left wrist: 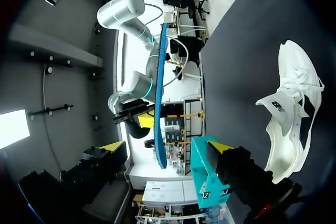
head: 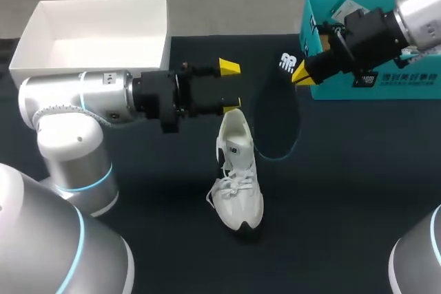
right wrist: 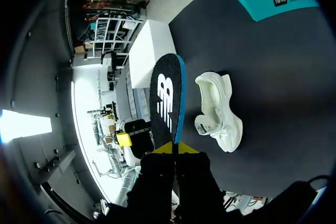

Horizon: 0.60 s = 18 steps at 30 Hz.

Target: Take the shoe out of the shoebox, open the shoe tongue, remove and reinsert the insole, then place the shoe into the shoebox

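- Black table (head: 358,191) under both arms, with a box at each far corner.
- Right gripper (head: 301,74): the yellow tips are pinched together on one end of the insole (head: 277,118), which is clear in the right wrist view (right wrist: 173,148).
- The insole is black with a blue edge and reaches about level from the tips towards the robot. Its far end is clear of the table.
- Left gripper (head: 230,86): the fingers are spread wide with nothing between them. One tip is just above the shoe's raised upper end.
- In the left wrist view the insole (left wrist: 160,93) shows edge-on ahead of the open fingers, with the shoe (left wrist: 291,114) off to one side.
- The shoe is white and stands on its sole mid-table, outside both boxes, its toe towards the robot.
- A teal box (head: 386,87) sits behind the right gripper and a white box (head: 96,39) behind the left arm.
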Available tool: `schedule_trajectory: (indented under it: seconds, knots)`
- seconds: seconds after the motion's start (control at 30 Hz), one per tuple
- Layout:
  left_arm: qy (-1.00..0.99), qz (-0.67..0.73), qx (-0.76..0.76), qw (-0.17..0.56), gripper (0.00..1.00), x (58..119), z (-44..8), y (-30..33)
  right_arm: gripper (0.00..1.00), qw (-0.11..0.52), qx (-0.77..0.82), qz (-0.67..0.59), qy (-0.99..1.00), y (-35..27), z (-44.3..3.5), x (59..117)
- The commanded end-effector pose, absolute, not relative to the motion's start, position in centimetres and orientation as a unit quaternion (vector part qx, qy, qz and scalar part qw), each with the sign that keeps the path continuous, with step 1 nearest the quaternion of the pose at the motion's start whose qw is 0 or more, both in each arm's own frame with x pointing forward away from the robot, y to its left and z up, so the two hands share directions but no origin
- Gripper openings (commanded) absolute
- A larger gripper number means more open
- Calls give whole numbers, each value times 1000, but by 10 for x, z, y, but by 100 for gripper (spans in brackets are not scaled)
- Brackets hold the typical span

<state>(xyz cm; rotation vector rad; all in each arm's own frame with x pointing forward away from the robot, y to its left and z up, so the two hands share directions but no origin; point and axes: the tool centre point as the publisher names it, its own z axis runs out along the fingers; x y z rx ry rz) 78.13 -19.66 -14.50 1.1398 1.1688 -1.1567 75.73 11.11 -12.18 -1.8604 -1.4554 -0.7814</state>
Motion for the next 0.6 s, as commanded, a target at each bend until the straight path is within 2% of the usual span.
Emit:
schedule_trajectory:
  seconds: [0.03,0.6]
  knots:
    - [484,-490,485,539,100,783,-147,-204,0,335,-701,-303,-552,135,-125,769]
    - [473,-494,496,534,100,767,-150,-209,0,344,-700,-291,-554,155,-138,773]
